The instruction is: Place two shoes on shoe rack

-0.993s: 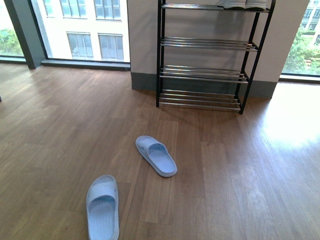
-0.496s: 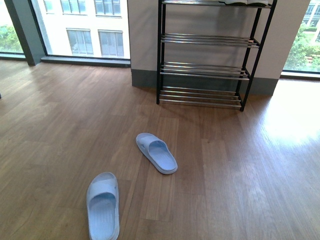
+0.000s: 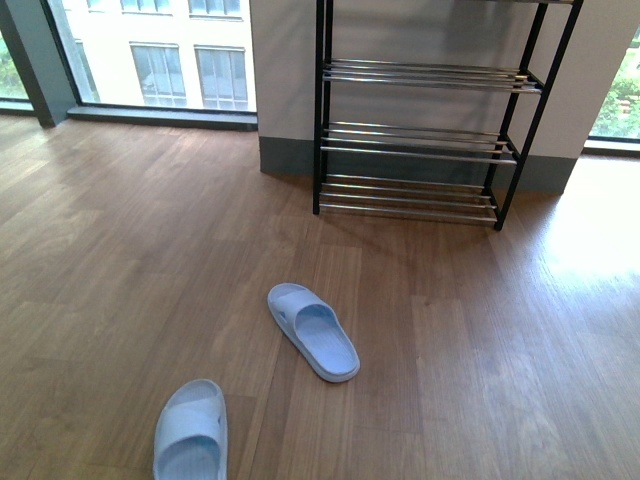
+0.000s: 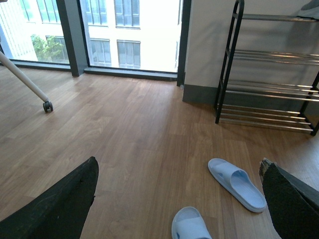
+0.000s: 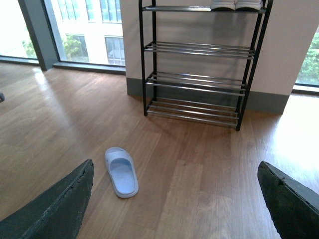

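Both shoes point(image 5: 247, 4) are seen atop the shoe rack point(image 5: 199, 49), well ahead of the left gripper point(image 4: 178, 164) and right gripper point(image 5: 175, 167), each spread wide, empty; the task is judged complete.

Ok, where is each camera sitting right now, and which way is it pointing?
Front: on the robot's body, looking down at the shoe rack and two slippers; no arm shows.
Left wrist: on the left arm, facing the rack and both slippers; the open left gripper frames the view.
Right wrist: on the right arm, facing the rack, shoes on its top shelf, one slipper; the open right gripper frames it.
Shared: all three see the rack and a slipper.
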